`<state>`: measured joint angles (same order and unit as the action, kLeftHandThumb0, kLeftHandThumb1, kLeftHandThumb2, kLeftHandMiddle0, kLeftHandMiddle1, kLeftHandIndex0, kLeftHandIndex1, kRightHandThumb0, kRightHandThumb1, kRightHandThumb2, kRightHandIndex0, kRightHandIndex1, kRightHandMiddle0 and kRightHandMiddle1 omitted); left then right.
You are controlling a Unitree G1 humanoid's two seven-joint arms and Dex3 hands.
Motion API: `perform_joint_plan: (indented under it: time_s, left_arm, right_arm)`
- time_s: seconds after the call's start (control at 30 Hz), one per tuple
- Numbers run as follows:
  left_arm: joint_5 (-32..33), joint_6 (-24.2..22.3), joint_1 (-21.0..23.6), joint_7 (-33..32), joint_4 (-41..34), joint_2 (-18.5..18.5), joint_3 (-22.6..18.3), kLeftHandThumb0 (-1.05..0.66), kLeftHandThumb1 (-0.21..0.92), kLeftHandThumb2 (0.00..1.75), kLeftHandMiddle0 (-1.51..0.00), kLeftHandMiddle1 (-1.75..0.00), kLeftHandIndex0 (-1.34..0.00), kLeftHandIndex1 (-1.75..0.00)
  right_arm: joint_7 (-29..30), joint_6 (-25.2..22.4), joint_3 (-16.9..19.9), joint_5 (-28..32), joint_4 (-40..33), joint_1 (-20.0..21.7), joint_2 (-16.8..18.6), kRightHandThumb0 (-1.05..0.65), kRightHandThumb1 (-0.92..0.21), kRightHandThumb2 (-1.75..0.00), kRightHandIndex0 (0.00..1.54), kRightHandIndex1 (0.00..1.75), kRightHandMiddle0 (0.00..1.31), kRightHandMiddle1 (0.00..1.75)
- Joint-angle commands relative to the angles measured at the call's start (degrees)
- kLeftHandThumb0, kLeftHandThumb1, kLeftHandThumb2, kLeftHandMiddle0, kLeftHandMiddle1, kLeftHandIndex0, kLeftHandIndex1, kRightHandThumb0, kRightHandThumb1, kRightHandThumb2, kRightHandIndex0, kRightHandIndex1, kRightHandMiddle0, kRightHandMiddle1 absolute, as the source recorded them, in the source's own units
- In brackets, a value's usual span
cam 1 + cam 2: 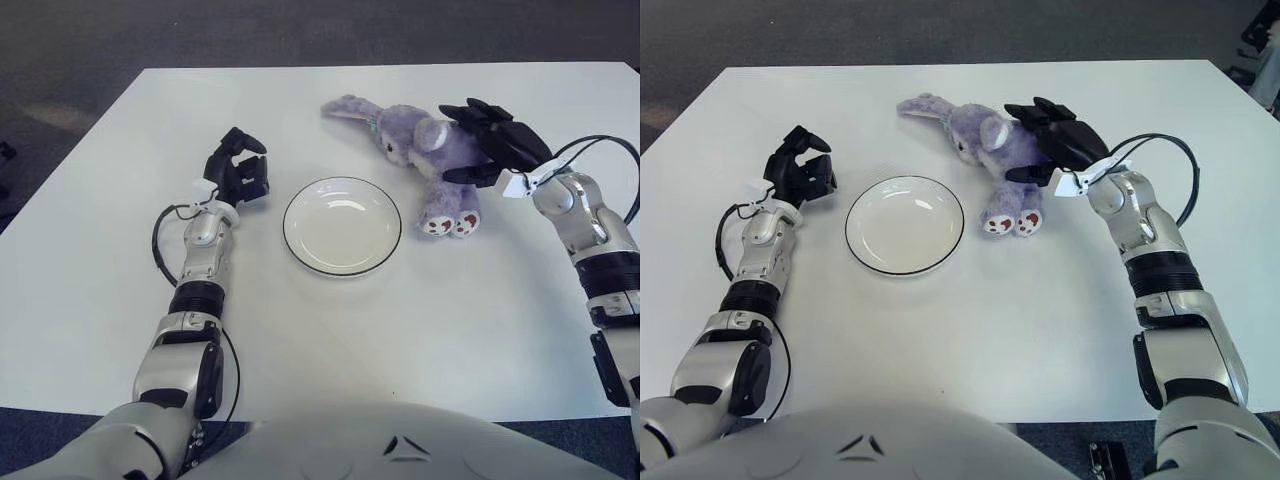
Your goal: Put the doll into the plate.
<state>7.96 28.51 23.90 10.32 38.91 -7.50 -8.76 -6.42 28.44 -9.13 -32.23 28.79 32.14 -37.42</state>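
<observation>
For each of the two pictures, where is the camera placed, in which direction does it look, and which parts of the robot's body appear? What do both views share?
Left eye view: on the head, facing forward and down at the table; both arms and chest show.
Right eye view: slightly to the right, same direction; the right arm shows more fully.
Shared: plate, doll, right hand over the doll, left hand left of the plate.
</observation>
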Motion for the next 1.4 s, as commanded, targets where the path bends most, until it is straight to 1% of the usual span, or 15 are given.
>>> perform_joint_plan:
  time_s: [0.0, 0.2, 0.53, 0.7, 0.9, 1.03, 1.2, 1.3, 1.33, 1.37]
  left_arm:
    - [-1.69, 1.06, -5.94, -1.03, 4.69, 2.62, 1.13, -0.43, 0.49, 1.10, -0.99, -1.75, -0.48, -1.75]
    - [-1.81, 1.20, -5.96, -1.15, 4.66, 2.62, 1.19, -0.43, 0.49, 1.10, -0.99, -1.75, -0.48, -1.75]
    - [-1.81, 1.30, -6.15, -1.16, 4.35, 2.62, 1.26, -0.43, 0.49, 1.10, -0.98, -1.75, -0.48, -1.75]
    - [-1.63, 1.29, -6.29, -0.85, 4.14, 2.61, 1.26, -0.43, 0.49, 1.10, -0.97, -1.75, -0.47, -1.75]
    - [-1.50, 1.77, -6.38, -0.40, 4.13, 2.60, 1.31, -0.43, 0.49, 1.09, -0.97, -1.75, -0.47, -1.75]
    - [-1.36, 2.07, -6.40, -0.11, 4.20, 2.62, 1.34, -0.43, 0.49, 1.09, -0.97, -1.75, -0.47, -1.75]
    - [-1.26, 2.28, -6.53, -0.03, 4.08, 2.72, 1.41, -0.43, 0.49, 1.10, -0.97, -1.75, -0.48, -1.75]
    - [-1.33, 2.34, -6.61, -0.14, 3.98, 2.75, 1.49, -0.43, 0.49, 1.10, -0.97, -1.75, -0.48, -1.75]
    - [-1.38, 2.38, -6.63, -0.20, 3.95, 2.76, 1.51, -0.43, 0.49, 1.10, -0.97, -1.75, -0.48, -1.75]
    - [-1.40, 2.41, -6.64, -0.25, 3.95, 2.76, 1.53, -0.43, 0.49, 1.10, -0.97, -1.75, -0.48, -1.75]
  right_arm:
    - [0.61, 0.28, -1.23, -0.72, 3.88, 1.59, -0.22, -1.05, -0.92, -0.40, 0.00, 0.00, 0.00, 0.30]
    - [0.04, 0.24, -2.07, -0.61, 4.33, 1.67, -0.38, -1.05, -0.92, -0.43, 0.00, 0.00, 0.00, 0.32]
    - [-1.67, -0.75, -2.84, 0.08, 4.20, 0.62, -0.56, -1.02, -0.92, -0.44, 0.00, 0.00, 0.00, 0.46]
    - [-1.84, -0.07, -3.34, 0.10, 4.85, 0.36, -0.56, -0.98, -0.92, -0.43, 0.00, 0.00, 0.00, 0.56]
    - [-1.53, 1.15, -3.49, 0.53, 5.95, -0.01, -0.65, -0.96, -0.92, -0.45, 0.00, 0.00, 0.00, 0.63]
    - [-1.19, 2.03, -3.75, 0.67, 6.73, -0.12, -0.82, -0.94, -0.92, -0.44, 0.04, 0.02, 0.00, 0.67]
    - [-1.00, 2.56, -4.63, -0.69, 6.82, 0.08, -1.77, -0.88, -0.92, -0.41, 0.07, 0.04, 0.00, 0.75]
    - [-0.40, 2.14, -5.02, -1.42, 6.49, 0.02, -2.20, -0.84, -0.91, -0.39, 0.13, 0.07, 0.00, 0.83]
    - [-0.01, 1.72, -5.10, -1.70, 6.33, -0.05, -2.27, -0.81, -0.91, -0.39, 0.13, 0.23, 0.00, 0.88]
    - [0.29, 1.42, -5.16, -1.92, 6.23, -0.09, -2.31, -0.77, -0.87, -0.43, 0.10, 0.62, 0.00, 1.01]
